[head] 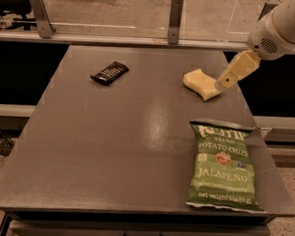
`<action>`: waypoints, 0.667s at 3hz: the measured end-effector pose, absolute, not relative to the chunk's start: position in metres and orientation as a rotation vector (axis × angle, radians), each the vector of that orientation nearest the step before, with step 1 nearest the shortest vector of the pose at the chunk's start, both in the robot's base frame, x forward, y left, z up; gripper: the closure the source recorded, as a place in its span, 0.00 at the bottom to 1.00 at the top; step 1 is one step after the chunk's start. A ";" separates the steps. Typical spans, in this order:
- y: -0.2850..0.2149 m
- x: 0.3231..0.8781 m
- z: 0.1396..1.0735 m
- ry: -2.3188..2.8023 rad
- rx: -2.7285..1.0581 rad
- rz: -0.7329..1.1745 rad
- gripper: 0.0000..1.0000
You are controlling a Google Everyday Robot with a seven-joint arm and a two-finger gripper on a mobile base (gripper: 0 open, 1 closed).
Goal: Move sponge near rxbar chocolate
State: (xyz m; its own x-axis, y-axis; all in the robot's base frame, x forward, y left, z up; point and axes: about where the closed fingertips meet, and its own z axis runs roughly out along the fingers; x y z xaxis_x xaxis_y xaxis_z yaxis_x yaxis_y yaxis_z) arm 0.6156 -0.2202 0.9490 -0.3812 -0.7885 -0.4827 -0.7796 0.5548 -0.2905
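Note:
The pale yellow sponge (201, 83) lies on the grey table (126, 139) at the back right. The rxbar chocolate (109, 72), a dark wrapped bar, lies at the back left, well apart from the sponge. My gripper (224, 83) comes in from the upper right on a white arm, and its cream fingertip hangs just at the sponge's right edge, well above the table.
A green jalapeño potato chip bag (223, 167) lies at the front right of the table. A rail with metal posts (176, 14) runs behind the table's far edge. The table's right edge is close to the sponge.

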 end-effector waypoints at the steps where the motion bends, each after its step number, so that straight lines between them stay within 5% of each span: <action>1: -0.211 0.650 0.923 2.225 -1.166 0.016 0.00; 2: -0.202 0.669 0.894 2.251 -1.115 0.045 0.00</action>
State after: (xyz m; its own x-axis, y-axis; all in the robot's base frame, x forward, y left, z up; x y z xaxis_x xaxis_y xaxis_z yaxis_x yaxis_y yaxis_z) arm 0.6686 -0.2015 0.8942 -0.4523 -0.7083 -0.5420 -0.7296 0.6434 -0.2320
